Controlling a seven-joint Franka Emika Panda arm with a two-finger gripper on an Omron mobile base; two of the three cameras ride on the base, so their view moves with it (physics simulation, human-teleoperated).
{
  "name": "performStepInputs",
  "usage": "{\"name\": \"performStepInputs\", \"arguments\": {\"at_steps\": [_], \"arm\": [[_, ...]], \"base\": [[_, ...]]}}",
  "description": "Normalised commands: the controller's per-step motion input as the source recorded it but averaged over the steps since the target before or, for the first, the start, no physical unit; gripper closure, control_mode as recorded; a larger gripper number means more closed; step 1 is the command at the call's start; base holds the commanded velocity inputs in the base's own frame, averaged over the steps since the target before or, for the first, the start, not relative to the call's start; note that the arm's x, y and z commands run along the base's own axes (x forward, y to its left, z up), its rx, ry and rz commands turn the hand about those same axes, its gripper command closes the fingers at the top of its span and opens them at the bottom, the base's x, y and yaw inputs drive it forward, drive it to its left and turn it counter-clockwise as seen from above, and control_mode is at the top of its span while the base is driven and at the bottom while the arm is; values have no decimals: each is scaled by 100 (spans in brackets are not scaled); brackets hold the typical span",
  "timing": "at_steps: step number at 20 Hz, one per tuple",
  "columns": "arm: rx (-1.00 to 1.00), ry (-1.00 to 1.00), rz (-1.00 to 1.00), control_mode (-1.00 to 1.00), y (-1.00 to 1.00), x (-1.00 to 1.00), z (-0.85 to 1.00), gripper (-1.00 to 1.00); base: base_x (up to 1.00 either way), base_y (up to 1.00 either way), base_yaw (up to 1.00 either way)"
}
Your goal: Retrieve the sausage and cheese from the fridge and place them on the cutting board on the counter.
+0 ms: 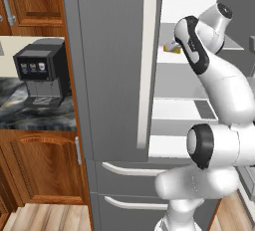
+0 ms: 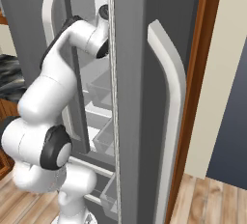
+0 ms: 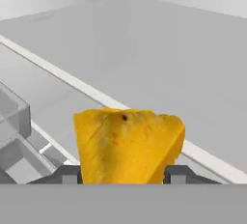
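Reaching into fridge, right door open; gripper with fingertips flanking cheese on both sides, touching, apparently clamped on it. Cheese at white shelf level, inside upper compartment.

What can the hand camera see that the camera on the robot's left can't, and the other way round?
The hand view alone shows the cheese up close, a yellow-orange wedge sitting between the two dark fingertips of the gripper, with a white fridge shelf stretching behind it. The left base view alone shows the fridge door's long white handle, the black coffee machine on the counter, the wooden cabinets and the robot's white arm. Both share the inside of the fridge and the cheese, just a small yellow bit in the left base view.
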Motion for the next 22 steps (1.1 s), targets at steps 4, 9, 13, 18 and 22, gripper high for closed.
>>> {"name": "performStepInputs", "arguments": {"at_steps": [4, 9, 13, 18, 22], "arm": [[-2, 0, -15, -100, 32, -94, -25, 100], [0, 5, -13, -100, 26, -94, -13, 100], [0, 7, -14, -100, 31, -94, -27, 100], [4, 10, -15, -100, 30, -83, -68, 100], [2, 2, -6, -100, 21, -92, -70, 100]], "base": [[0, 0, 0], [0, 0, 0], [0, 0, 0], [0, 0, 0], [0, 0, 0]]}}
